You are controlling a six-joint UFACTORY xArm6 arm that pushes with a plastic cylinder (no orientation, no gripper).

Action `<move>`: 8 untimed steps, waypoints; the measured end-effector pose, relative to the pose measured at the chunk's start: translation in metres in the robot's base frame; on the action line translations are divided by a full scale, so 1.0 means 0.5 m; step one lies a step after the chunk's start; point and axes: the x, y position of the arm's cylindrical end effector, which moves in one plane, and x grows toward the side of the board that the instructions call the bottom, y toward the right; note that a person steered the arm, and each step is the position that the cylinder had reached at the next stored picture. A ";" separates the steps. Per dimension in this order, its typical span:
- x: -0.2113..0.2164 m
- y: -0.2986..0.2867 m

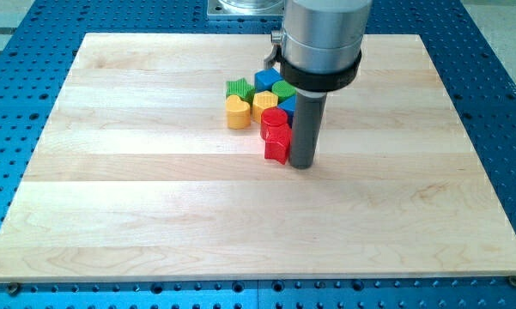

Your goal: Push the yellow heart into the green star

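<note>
The yellow heart (pixel 237 111) lies on the wooden board (pixel 154 189) at the left of a tight cluster of blocks. The green star (pixel 238 87) sits just above it, touching it. My tip (pixel 302 164) is at the lower right of the cluster, right beside a red block (pixel 277 148). The tip is well to the right of the yellow heart, with other blocks between them.
The cluster also holds a second yellow block (pixel 264 103), a red cylinder (pixel 275 121), a blue block (pixel 266 80), a green block (pixel 283 88) and another blue block (pixel 288 105) partly hidden by the rod. A blue perforated table (pixel 506 103) surrounds the board.
</note>
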 end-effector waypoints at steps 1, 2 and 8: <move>-0.029 -0.067; -0.029 -0.148; -0.037 -0.142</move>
